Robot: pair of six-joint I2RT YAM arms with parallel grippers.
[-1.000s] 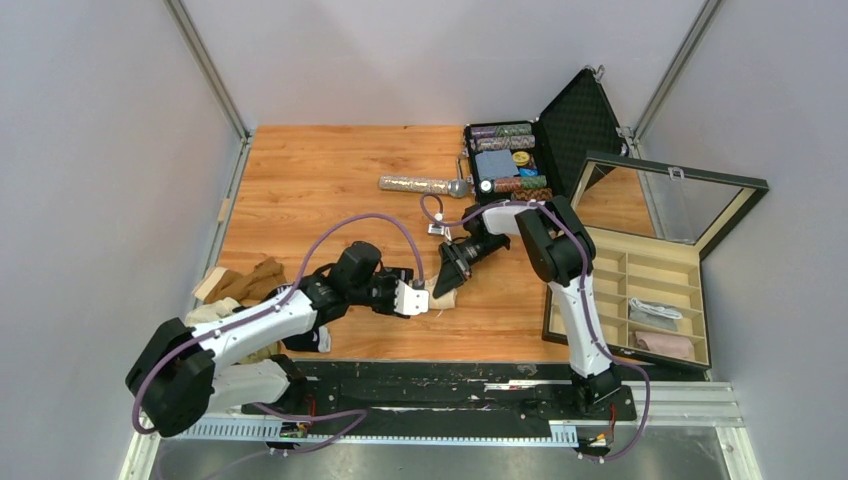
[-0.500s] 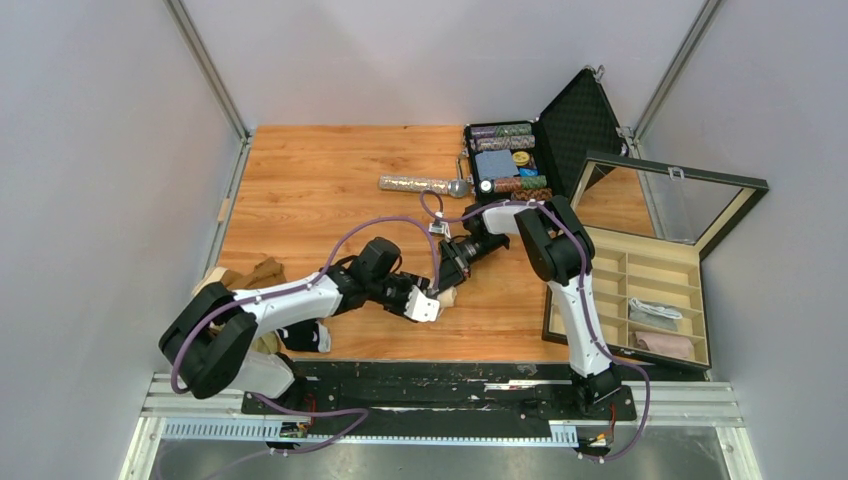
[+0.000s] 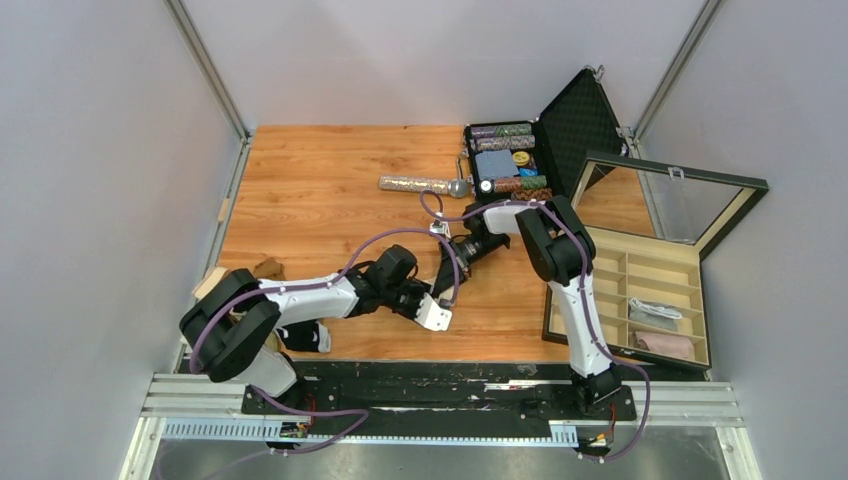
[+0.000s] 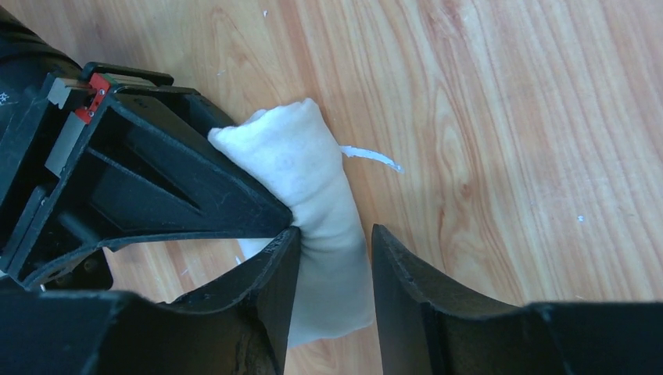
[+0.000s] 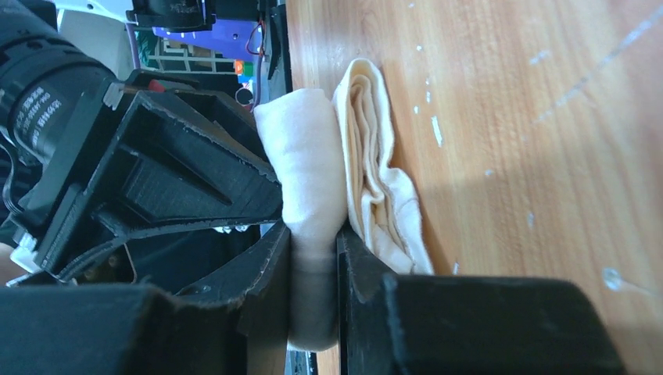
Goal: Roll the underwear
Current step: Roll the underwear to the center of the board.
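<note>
Left arm has stretched further toward the frame's centre than a second ago. Its left hand (image 3: 437,318) now sits right against the right hand (image 3: 447,285). Right arm has not shifted.

Cream underwear (image 4: 324,226): rolled into a short soft bundle, lying on the table (image 3: 320,180). It is at lower centre of the overhead frame, mostly hidden there under both hands.

Left wrist view: left hand partly open, fingers astride the roll's near end. One finger presses into its side, the other is just beside it. No firm clamp seen.

Right wrist view: right hand closed tight on a fold of the same cloth. The layered end lies on the wood just beside its fingers.

Brown underwear (image 3: 265,270) at the table's left edge, well apart from the roll. Glittery microphone (image 3: 420,184) at upper centre, with an open chip case (image 3: 505,160) just beside its head. Wooden compartment box (image 3: 640,290), lid up, at right.
</note>
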